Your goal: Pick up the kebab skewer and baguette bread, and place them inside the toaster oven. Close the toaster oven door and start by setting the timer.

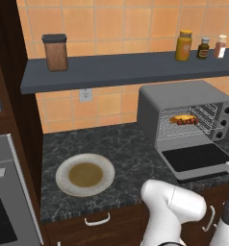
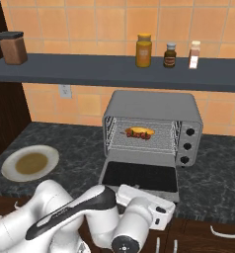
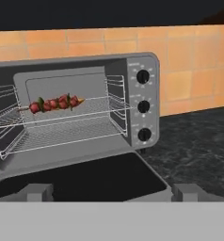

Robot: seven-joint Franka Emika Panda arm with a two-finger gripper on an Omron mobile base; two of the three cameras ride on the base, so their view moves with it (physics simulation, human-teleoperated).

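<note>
Skewer and bread on the rack of the open toaster oven, the gripper low in front of the door.

On the left of the table [image 1: 131, 149] sits a plate [image 1: 85, 174] with a brown centre, well apart from the toaster oven [image 2: 151, 129]. Inside it, the kebab skewer [image 3: 55, 103] lies across the wire rack [image 3: 62, 129], with the baguette bread [image 2: 141, 132] just behind it and touching. The toaster oven door [image 2: 139, 177] is folded down flat, glass facing up. From the hand camera the skewer lies ahead of and above the gripper, beyond the lowered door; whether the gripper is apart or together cannot be told. Three knobs [image 3: 143, 107] run down the oven's right side. Above, a shelf [image 2: 114, 69] carries a brown jar [image 1: 55, 52] and three bottles [image 2: 169, 55].
</note>
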